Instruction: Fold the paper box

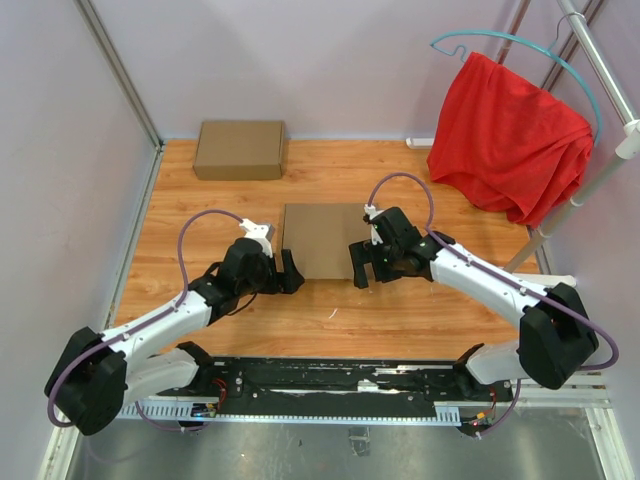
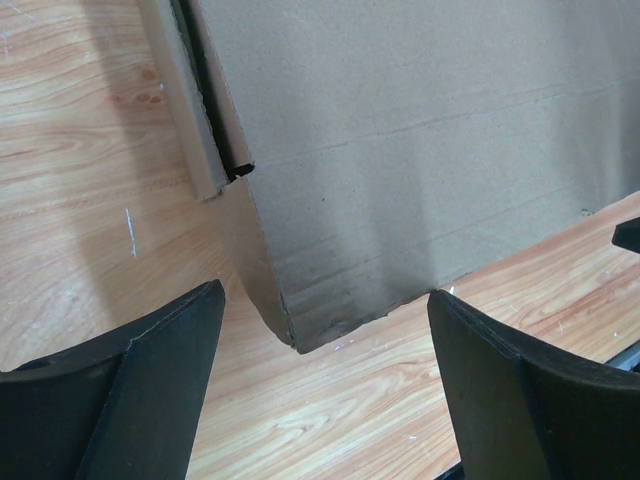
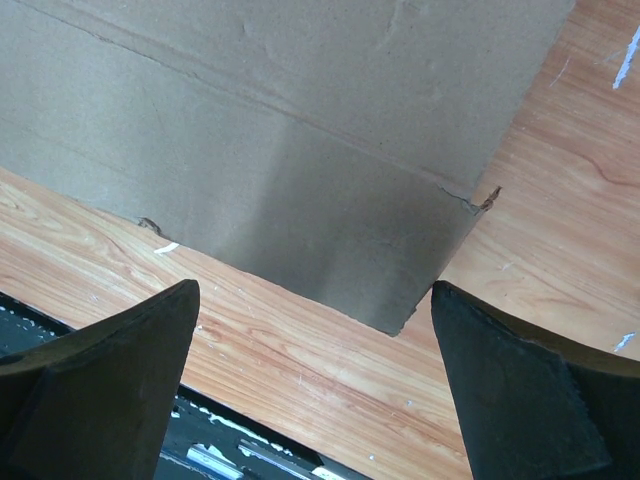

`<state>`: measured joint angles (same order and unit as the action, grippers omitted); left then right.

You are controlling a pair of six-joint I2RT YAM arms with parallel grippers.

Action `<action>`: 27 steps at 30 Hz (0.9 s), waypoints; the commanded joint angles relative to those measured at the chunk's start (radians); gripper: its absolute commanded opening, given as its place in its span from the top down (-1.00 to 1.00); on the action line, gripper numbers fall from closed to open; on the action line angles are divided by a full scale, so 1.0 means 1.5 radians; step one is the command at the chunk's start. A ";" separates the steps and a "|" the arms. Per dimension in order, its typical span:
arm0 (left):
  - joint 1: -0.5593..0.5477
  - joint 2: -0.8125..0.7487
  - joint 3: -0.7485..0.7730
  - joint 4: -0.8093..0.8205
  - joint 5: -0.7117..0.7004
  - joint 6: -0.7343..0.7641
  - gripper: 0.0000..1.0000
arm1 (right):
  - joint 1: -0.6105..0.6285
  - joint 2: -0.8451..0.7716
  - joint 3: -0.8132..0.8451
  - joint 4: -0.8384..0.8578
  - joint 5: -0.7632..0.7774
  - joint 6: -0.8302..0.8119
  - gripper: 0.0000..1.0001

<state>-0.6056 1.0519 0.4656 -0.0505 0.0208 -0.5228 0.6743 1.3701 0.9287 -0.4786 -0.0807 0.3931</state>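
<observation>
Wooden worktop (image 1: 420,310) carrying the paper box (image 1: 322,240), which lies at centre as a shallow brown corrugated form between the two arms; left pincer (image 1: 293,272) and right pincer (image 1: 361,266) each stand wide open and empty, framing its near left and near right corners without touching. Judged light and stiff, yielding only at creases (edges would likely crush under a hard pinch), and apt to slide on smooth wood; best taken by the side walls near those corners.

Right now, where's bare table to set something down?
Free: far strip between flat box and red cloth; near strip between paper box and base rail. Crowded: paper box's near corners, left pincer and right pincer open beside them.
</observation>
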 commanded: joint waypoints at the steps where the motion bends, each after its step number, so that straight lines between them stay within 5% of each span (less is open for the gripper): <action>1: -0.004 -0.007 0.019 -0.002 -0.016 0.006 -0.76 | 0.008 0.002 0.025 -0.027 0.005 0.006 -0.99; 16: -0.003 -0.024 0.048 -0.023 -0.060 0.002 -0.77 | 0.007 0.044 0.052 -0.032 0.032 0.019 -0.96; 27: -0.003 0.083 0.069 0.010 -0.091 0.007 -0.77 | -0.001 0.080 0.062 -0.044 0.045 0.031 -0.86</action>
<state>-0.6056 1.1328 0.5266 -0.0788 -0.1009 -0.5228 0.6735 1.4918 0.9943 -0.5129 -0.0349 0.4229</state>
